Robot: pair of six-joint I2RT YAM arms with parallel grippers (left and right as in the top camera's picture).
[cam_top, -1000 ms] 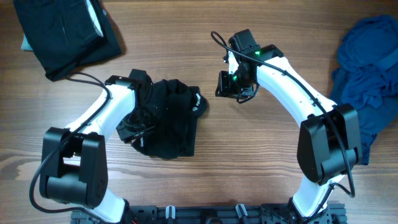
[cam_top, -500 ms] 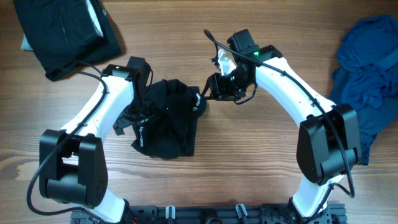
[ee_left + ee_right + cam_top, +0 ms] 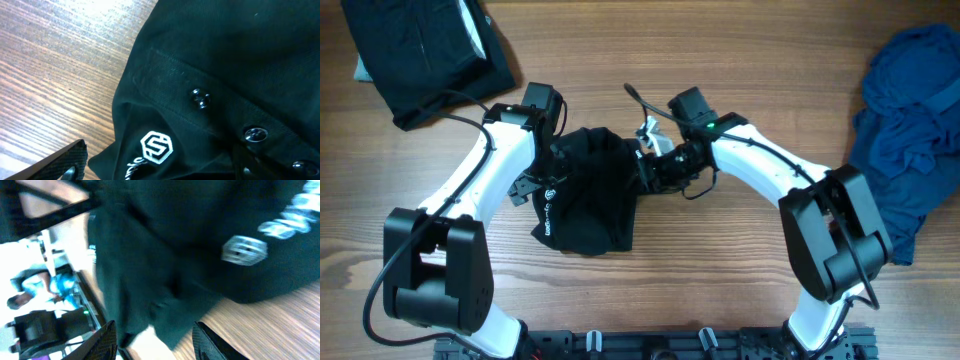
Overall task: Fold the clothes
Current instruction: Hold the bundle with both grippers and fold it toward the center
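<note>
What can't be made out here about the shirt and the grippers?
Right wrist: motion blur smears the black shirt; whether the right gripper pinches it is unclear.
Left wrist: the lettering under the white logo is cut off by the bottom edge.
Overhead: the right arm covers that gripper's tips.

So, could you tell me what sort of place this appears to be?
Probably a robotics lab bench set up for clothes-folding practice: two robot arms at a wooden table, a black shirt between them, and a blue clothes pile off to the side.
</note>
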